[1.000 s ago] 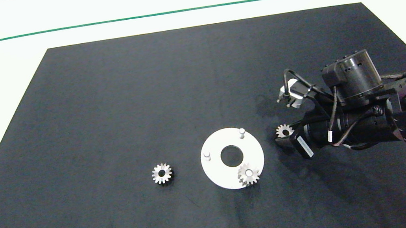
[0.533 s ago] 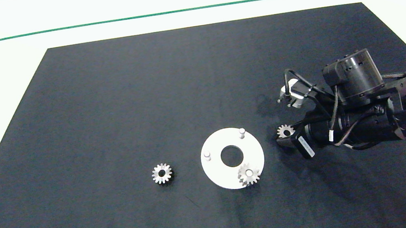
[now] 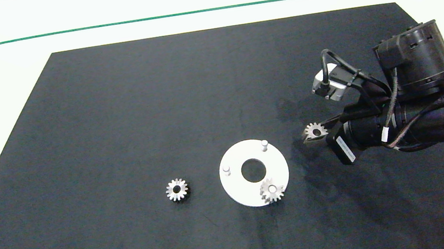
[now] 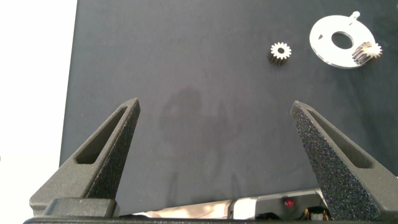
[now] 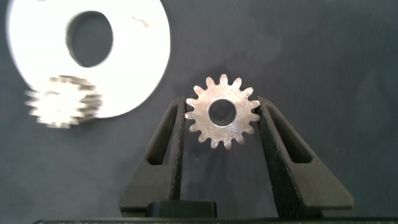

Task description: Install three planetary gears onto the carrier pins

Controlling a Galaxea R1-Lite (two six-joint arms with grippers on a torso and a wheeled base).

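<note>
The right gripper (image 5: 222, 118) is clamping a planetary gear (image 3: 315, 130) just right of the white disc (image 3: 240, 191), clear of its rim. The left gripper (image 4: 214, 124) is hanging spread wide above open mat (image 3: 116, 113).

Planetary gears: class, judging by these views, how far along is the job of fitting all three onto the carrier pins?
Done: one gear sits on a pin of the white disc. In hand: the right gripper is shut on a second gear, beside the disc. Left: the third gear lies on the mat; two pins are bare. The left gripper is open, away from the parts.
</note>
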